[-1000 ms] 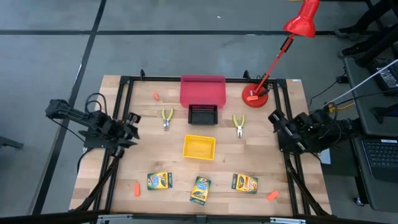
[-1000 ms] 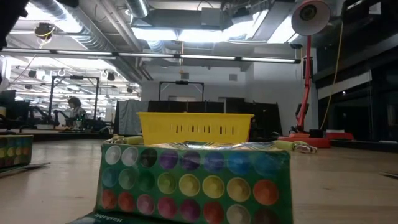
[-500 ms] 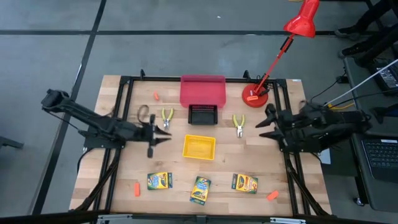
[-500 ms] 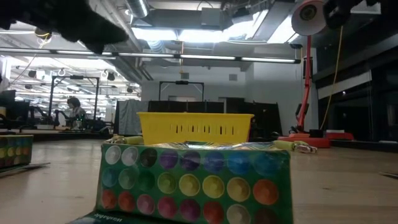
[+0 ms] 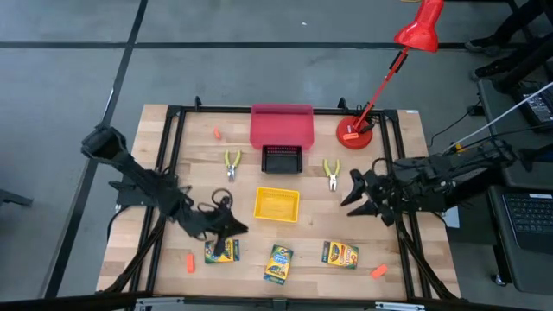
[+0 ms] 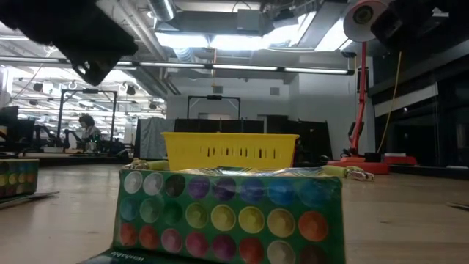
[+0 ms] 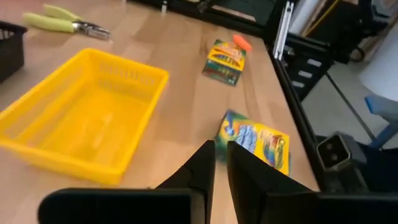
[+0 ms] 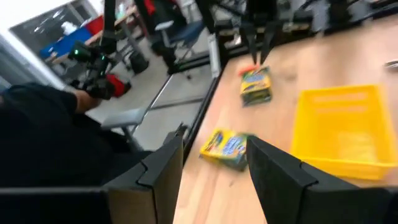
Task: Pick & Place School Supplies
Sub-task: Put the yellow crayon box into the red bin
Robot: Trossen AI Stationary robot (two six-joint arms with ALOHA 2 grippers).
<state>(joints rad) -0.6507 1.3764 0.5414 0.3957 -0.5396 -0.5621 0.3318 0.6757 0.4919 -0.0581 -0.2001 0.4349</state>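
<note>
- The left gripper (image 5: 232, 226) hangs over the near-left part of the table (image 5: 415, 268), just above the left crayon box (image 5: 221, 251) and beside the near-left corner of the yellow tray (image 5: 276, 204).
- Its fingers (image 7: 202, 168) are nearly together with only a thin slit between them, and nothing is held.
- From that gripper, the left crayon box lies just on the near side, almost beneath it. The box's long axis runs left to right across the table.
- The middle crayon box (image 5: 278, 263) sits a little to the right along the near edge, tilted. The right crayon box (image 5: 340, 254) is farther right.
- The right gripper (image 5: 357, 196) hovers right of the yellow tray, fingers (image 8: 283, 171) partly open and empty. The right crayon box is near it, on the near side.
- Judgement: the left arm is nearer the left box, the right arm nearer the right box. The left fingers would have to spread across the box's short side before dropping.
- The left pliers (image 5: 232, 163) and the right pliers (image 5: 332, 173) lie on the far side of the yellow tray, handles pointing far.
</note>
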